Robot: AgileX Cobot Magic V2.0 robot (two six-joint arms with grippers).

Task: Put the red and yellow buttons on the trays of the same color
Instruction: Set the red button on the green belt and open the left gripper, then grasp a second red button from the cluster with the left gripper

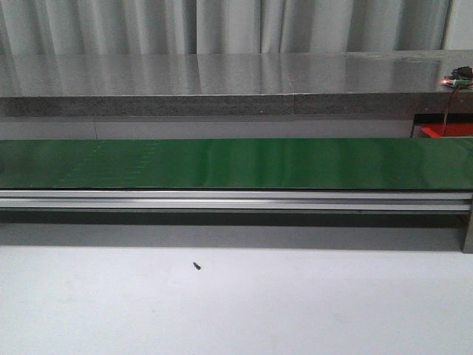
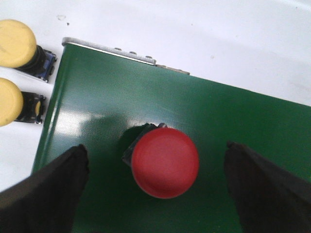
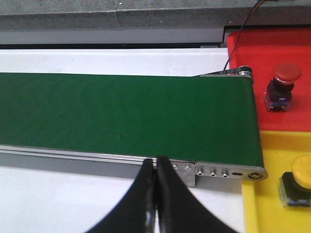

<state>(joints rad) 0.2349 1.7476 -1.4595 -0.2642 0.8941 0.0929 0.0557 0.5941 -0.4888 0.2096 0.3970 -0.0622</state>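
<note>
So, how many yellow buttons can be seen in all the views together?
3. Two yellow buttons lie on the white table beside the end of the green belt, in the left wrist view. One stands on the yellow tray. Others may be out of view.

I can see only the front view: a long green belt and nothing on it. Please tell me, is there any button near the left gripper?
Observer: Yes. In the left wrist view a round red push button sits on the green conveyor belt, between the open black fingers of the left gripper.
Operator: Are there other buttons close to it?
Observer: Two yellow-capped buttons lie on the white surface just off the belt's end.
Operator: And the right gripper?
Observer: The right gripper is shut and empty, hanging at the belt's other end.
Operator: Are the trays there?
Observer: Yes: a red tray holds one red-capped button, and a yellow tray holds one yellow-capped button.
</note>
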